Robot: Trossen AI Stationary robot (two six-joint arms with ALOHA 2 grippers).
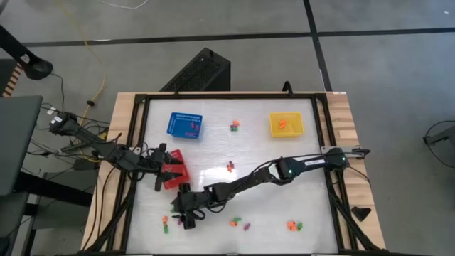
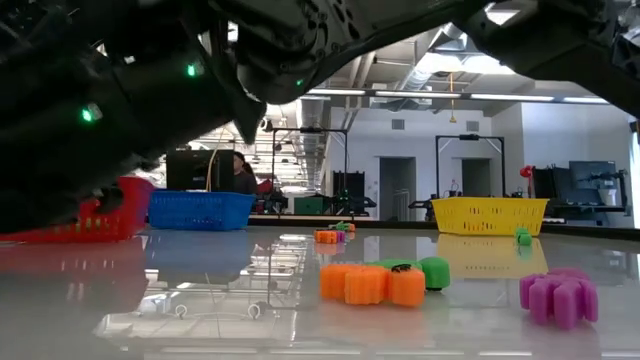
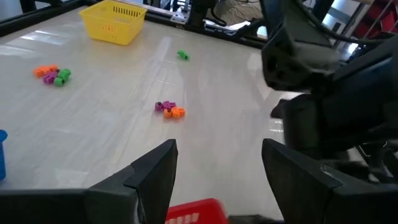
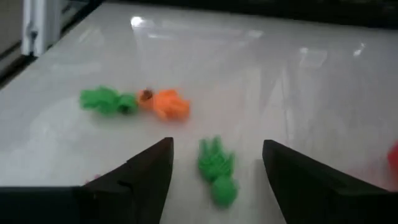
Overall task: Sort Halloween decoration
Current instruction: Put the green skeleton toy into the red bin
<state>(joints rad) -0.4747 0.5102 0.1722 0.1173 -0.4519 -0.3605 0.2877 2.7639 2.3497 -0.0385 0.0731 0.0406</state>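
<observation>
- Over the near-left part of the bench (image 1: 270, 153), the right hand (image 1: 186, 213) hangs low, arm stretched across from the right side; fingers stand apart, nothing between them.
- Just ahead of that hand, in the right wrist view: a green trinket (image 4: 217, 168) lies on the bench in line with the gap between the fingers; a little farther off, an orange trinket (image 4: 166, 104) touching another green one (image 4: 106, 100).
- Left hand (image 1: 165, 171) sits over the red basket (image 1: 175, 175) at the bench's left edge, fingers apart and empty; red rim shows below them in its wrist view.
- Beyond the left hand: a purple-and-orange cluster (image 3: 169, 109) mid-bench, an orange-purple-green cluster (image 3: 52, 74) farther off, a lone green piece (image 3: 182, 55).
- Blue basket (image 1: 185, 125) and yellow basket (image 1: 286, 124) stand at the far side, well apart from both hands; small pieces lie in each.
- More trinkets lie scattered along the near edge (image 1: 295, 226).
- Surface: white, glossy, mirrors baskets and ceiling lights; wooden borders, dark frame.
- Room: open workshop, grey floor, ceiling strip lights, dark racks; a person sits behind the blue basket in the low view.
</observation>
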